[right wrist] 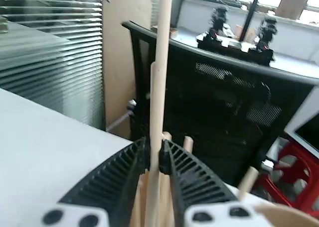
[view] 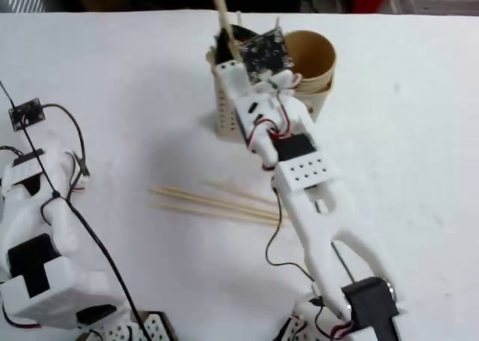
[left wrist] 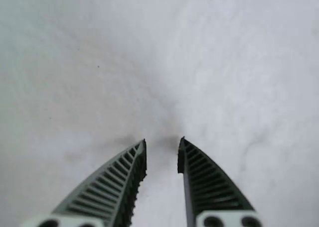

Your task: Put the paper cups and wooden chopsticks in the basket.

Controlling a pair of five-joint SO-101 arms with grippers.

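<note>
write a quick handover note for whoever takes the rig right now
Left pincer: open, holding nothing, over bare table.
Right pincer: shut on a chopstick, held upright above the basket.
Cups: stacked, right against the basket; the arm hides whether they stand inside it.
Done: a few sticks already stand in the basket.
Left: lower and release the held one, then fetch the chopsticks lying on the table, and check the cups.
</note>
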